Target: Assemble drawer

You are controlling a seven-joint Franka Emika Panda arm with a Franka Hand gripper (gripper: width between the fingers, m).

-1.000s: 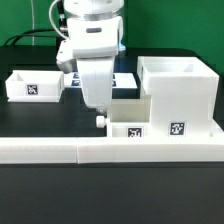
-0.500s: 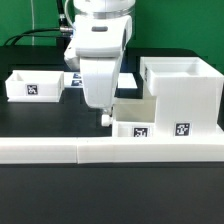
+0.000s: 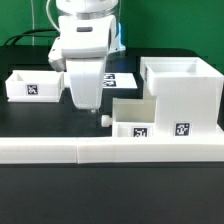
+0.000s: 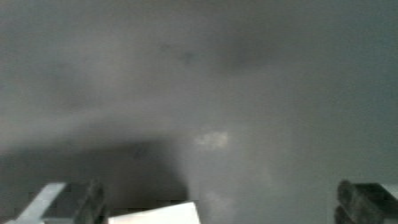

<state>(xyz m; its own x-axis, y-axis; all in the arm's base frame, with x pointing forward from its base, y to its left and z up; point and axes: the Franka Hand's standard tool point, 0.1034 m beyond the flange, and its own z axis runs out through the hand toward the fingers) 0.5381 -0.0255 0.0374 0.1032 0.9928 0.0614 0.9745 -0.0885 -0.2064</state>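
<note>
Claw point(image 3: 85, 104) has been shifted toward the exterior view's left; its fingers point(image 4: 64, 200) are seen apart. White tagged drawer housing point(image 3: 180, 95) is set on the worktop point(image 3: 40, 120) to the claw's exterior-view right. Knobbed tray point(image 3: 135, 128) is seen against the housing's lower front, with its knob point(image 3: 100, 118) just beside the claw tip. Second tray point(image 3: 30, 85) is placed on the claw's other side.

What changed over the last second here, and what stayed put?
The gripper edged toward the exterior view's right, then swung back left, open and gripping nothing. The housing and the front tray shifted slightly to that view's right; the loose tray shows no clear shift.
</note>
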